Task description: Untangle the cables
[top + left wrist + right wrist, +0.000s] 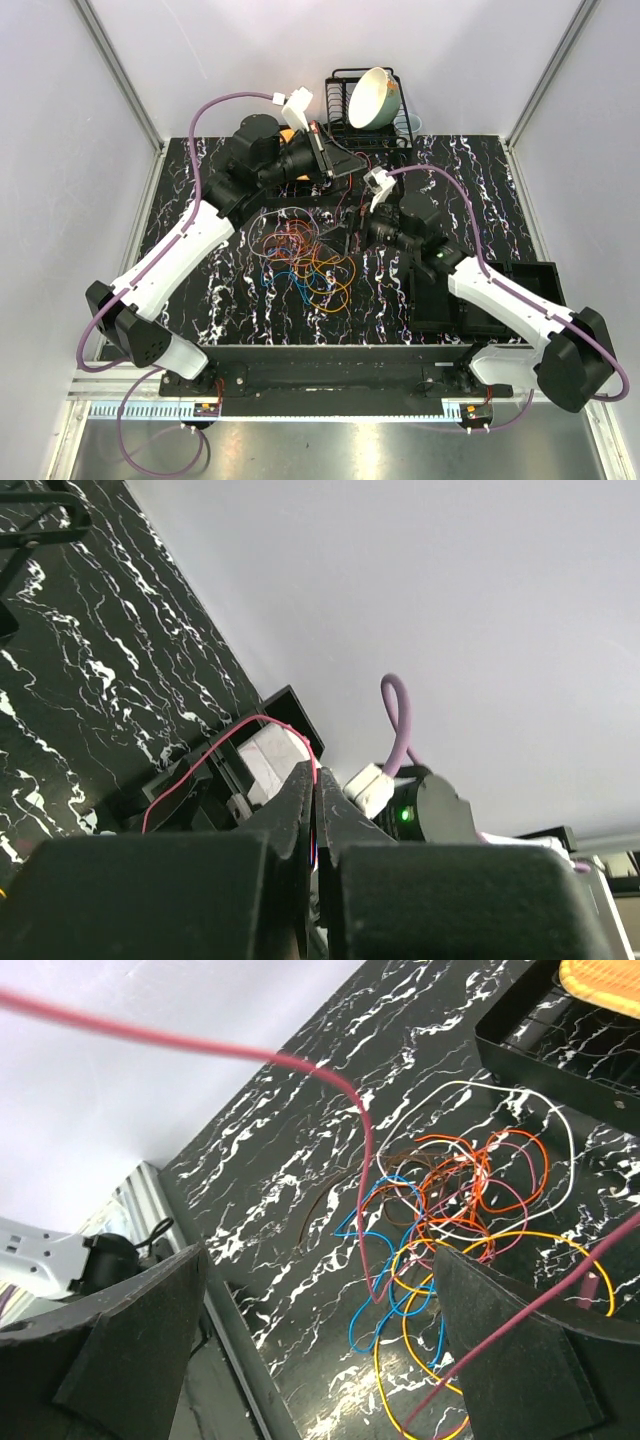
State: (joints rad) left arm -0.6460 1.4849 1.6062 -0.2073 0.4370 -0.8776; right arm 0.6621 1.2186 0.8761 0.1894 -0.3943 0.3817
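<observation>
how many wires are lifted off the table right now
1: a thin red wire rises from the multicoloured tangle, pinched in the shut left gripper, passing by the open right gripper. Others lie on the black marbled table; arms may hide some.

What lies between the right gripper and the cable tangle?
Right wrist view: a red cable hangs between the right gripper and the tangle; otherwise bare tabletop.
</observation>
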